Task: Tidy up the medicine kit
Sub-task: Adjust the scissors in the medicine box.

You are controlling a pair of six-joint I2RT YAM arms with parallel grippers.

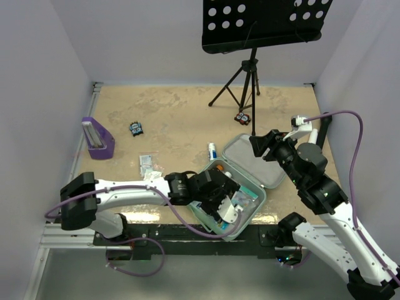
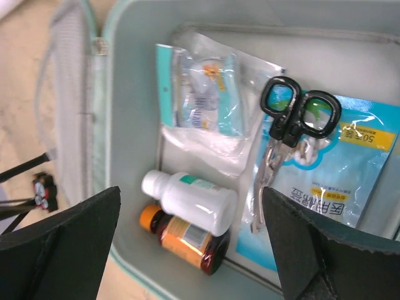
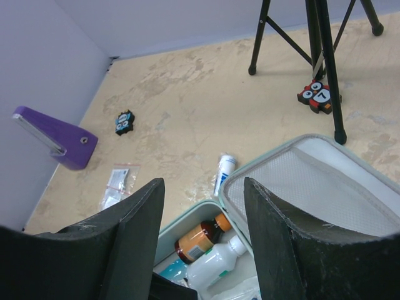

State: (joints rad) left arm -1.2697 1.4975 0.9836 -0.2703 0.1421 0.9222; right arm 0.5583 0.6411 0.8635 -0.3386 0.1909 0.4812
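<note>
The medicine kit [image 1: 253, 164] lies open near the arms, lid folded back so we can load the tray from above. It holds scissors [image 2: 294, 137], a white bottle [image 2: 194, 200], an amber bottle [image 2: 187, 240] and sachets [image 2: 203, 94]. The left gripper [image 2: 190, 206] hangs over them, spread wide and empty. The right gripper [image 3: 203, 184], partly spread and empty, hovers by the lid, not touching it. A tube [image 1: 212, 150] lies outside

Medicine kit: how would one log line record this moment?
medicine kit: lid open | left pincer: open, empty, over kit | right pincer: open, near lid | inside: scissors, white bottle, amber bottle, packets
</note>
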